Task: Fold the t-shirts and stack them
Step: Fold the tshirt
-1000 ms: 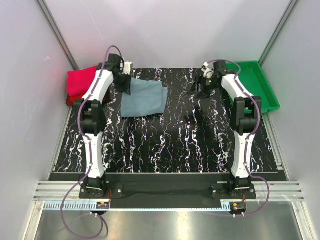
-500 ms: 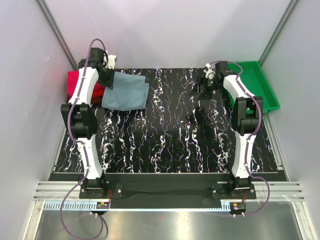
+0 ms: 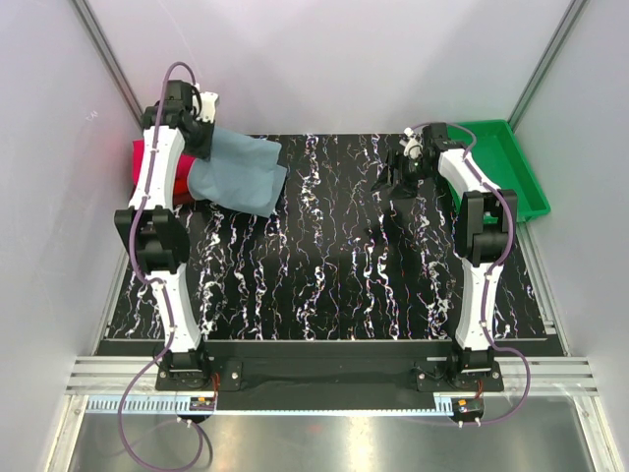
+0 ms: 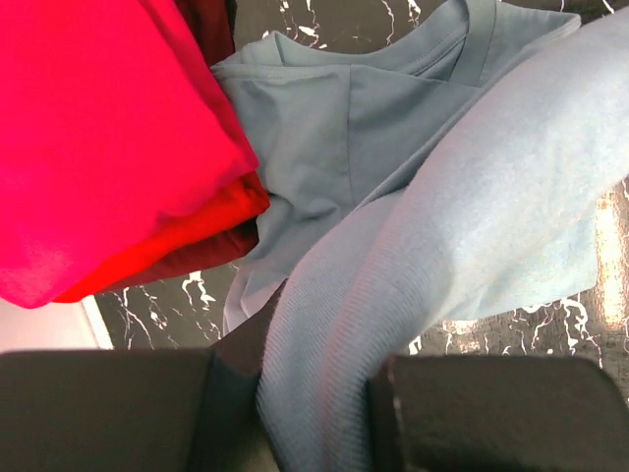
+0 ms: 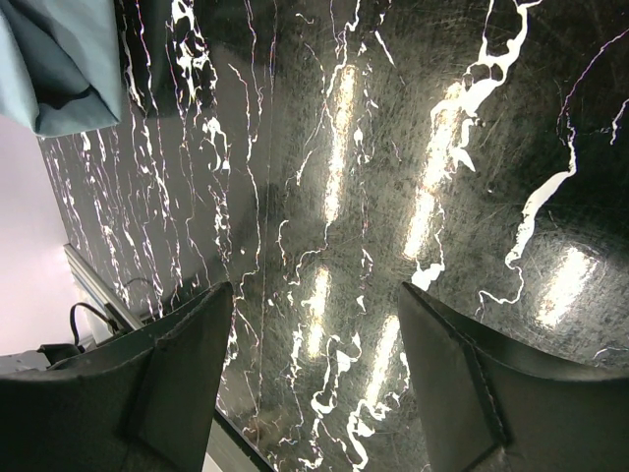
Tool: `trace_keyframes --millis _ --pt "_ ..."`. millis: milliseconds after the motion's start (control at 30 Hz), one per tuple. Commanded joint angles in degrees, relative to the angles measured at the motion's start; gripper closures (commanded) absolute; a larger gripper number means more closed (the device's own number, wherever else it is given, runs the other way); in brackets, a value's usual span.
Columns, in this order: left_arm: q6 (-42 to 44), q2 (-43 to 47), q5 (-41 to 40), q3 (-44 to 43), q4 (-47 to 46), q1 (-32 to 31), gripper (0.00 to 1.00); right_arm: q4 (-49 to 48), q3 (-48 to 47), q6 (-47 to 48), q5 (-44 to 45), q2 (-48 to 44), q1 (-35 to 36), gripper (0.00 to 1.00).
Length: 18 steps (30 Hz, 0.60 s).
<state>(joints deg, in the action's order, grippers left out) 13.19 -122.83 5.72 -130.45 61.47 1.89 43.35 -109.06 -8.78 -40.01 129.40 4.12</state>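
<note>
Left gripper, in the top view, is clenched on an edge of the grey-blue t-shirt at the upper left of the frame. The shirt hangs from it in a loose, part-folded sheet, its lower end trailing onto the table. Just left of it lie the folded magenta-pink t-shirt and the red t-shirt. The right gripper hovers at the upper right, beside the green tray.

From the left wrist, the left gripper pinches a bunched fold of grey-blue t-shirt. The collar shows at the top. The magenta-pink t-shirt sits on the red t-shirt at the left.

From the right wrist, the right gripper is spread wide with nothing in it, over bare table; a corner of the grey-blue t-shirt shows at upper left.

The cloth looks light, limp and likely to sag out of its fold; a pinch through all layers at a folded edge should hold it best.
</note>
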Motion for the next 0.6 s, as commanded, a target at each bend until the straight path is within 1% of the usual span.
trace_keyframes --millis 0,100,233,433,567 --pt "1.40 2.76 -1.32 -1.30 -1.88 -0.04 1.00 -0.29 -0.28 0.43 0.11 -3.46 0.36 0.25" --pt "1.05 3.21 0.08 1.16 -1.79 -1.01 1.00 -0.46 -0.02 0.34 0.02 -3.37 0.36 0.25" --pt "-0.01 1.37 2.28 4.24 -1.71 -1.63 1.00 -0.46 -0.02 0.25 0.02 -3.37 0.28 0.24" --pt "0.08 -6.09 3.43 0.65 -1.09 -1.54 1.00 -0.46 0.51 0.43 0.19 -3.46 0.36 0.25" --pt "-1.06 -9.09 1.06 -0.06 -3.11 -1.63 1.00 -0.38 0.69 0.60 0.37 -3.72 0.36 0.25"
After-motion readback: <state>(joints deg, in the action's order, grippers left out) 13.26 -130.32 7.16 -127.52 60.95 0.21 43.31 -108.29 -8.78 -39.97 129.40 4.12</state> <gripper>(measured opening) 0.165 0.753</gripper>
